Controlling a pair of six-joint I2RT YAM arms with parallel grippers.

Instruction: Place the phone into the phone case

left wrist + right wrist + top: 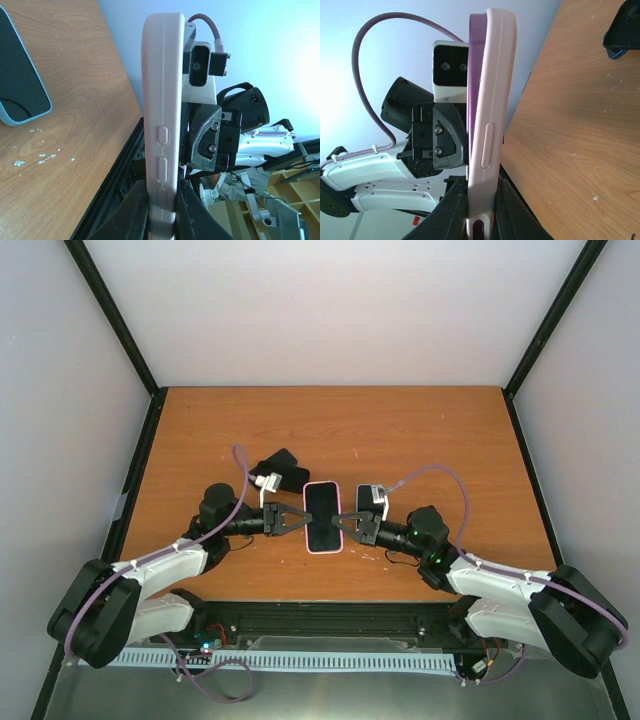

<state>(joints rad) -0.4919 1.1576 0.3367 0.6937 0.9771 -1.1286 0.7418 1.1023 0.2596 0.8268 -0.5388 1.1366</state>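
The phone [322,512] sits screen-up inside the pink case [322,551], mid-table [400,430], between the two arms. The left gripper [300,520] meets the case's long edge at 9 o'clock and the right gripper [345,521] meets the opposite edge at 3 o'clock. Both wrist views show the fingers pinched shut on the case, one pad on the face and one on the back. The pair is lifted clear of the wood.

From the right wrist, a purple strip of the phone [474,60] shows above the case's lip [492,100] along that side, so I judge it not fully seated there. The left wrist shows only the case's edge [161,100] with its moulded buttons.

The phone looks stiff, fairly weighty and smooth-faced, so it may slide under a thin pinch. The case seems soft and rubbery: its lip will stretch and spring back, and it gives good friction. Best hold is on the long edges away from the buttons, one side pinned while the other is pressed down toward the corners until the lip snaps over. Squeezing hard on the glass or twisting the two grips against each other is the risk.

A black item [283,470] lies at 11 o'clock from the phone, and a blue-edged phone [20,75] lies flat on the table nearby, both apart from the grip
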